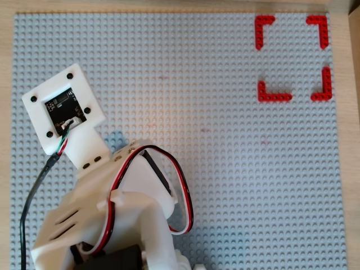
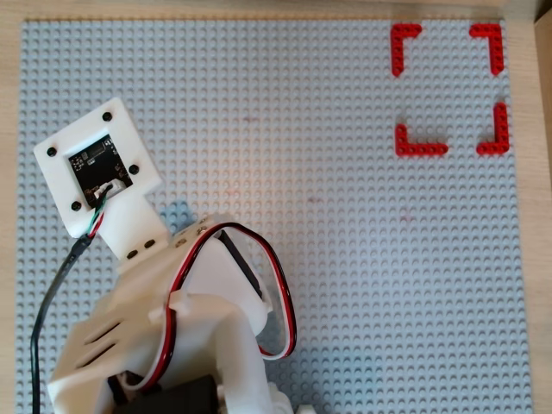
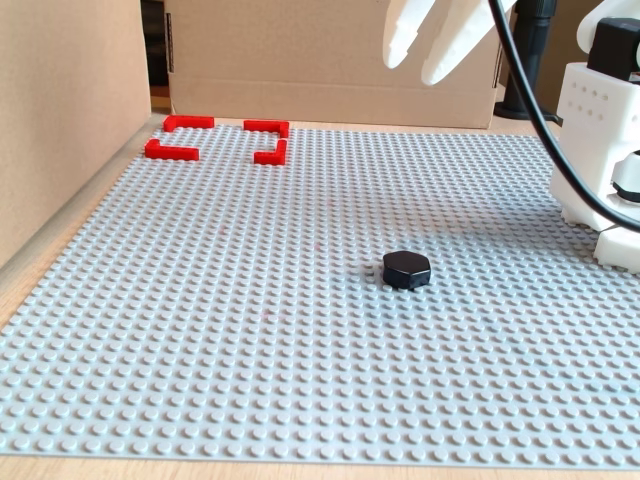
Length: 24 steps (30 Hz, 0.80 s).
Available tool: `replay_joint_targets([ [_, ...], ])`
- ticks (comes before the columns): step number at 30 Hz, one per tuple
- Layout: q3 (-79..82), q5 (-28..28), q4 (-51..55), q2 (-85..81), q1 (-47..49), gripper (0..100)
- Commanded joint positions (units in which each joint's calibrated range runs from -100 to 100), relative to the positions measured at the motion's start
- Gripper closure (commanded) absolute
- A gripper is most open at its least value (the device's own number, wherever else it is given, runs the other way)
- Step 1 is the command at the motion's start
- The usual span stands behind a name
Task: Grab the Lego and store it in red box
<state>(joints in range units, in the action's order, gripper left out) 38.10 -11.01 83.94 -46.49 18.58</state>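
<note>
In the fixed view the grey baseplate (image 3: pixel 200 380) fills the foreground, its front rows of studs closest to the lens. On it, right of centre, sits one Lego (image 3: pixel 407 270), black, hexagonal and flat-topped, alone on the studs with nothing touching it. Far back on the left lies the red box (image 3: pixel 218 139), well apart from the Lego: four red corner brackets with gaps between them and bare grey studs inside. Cardboard walls (image 3: pixel 60 120) stand along the left and back edges.

The gripper (image 3: pixel 430 45) hangs high at the top edge, above and behind the Lego, its two white fingers apart and holding nothing. A black cable (image 3: pixel 540 110) runs down past the white base (image 3: pixel 600 150) at the right.

In both overhead views the white arm (image 1: pixel 129 208) covers the lower left, carrying a small black circuit board (image 1: pixel 66 107) in a white mount; its print is too small to read. The four brackets of the box (image 1: pixel 292 56) lie at the upper right. The Lego is hidden there.
</note>
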Motion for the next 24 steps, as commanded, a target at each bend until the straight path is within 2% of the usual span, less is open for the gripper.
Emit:
replay_joint_targets([
  [1,-0.1,0.2,-0.6,-0.1,-0.2,86],
  [10,8.4,0.6,-8.9,1.2,-0.3,85],
  [24,6.2,2.7,-18.0,28.2,0.0,85],
])
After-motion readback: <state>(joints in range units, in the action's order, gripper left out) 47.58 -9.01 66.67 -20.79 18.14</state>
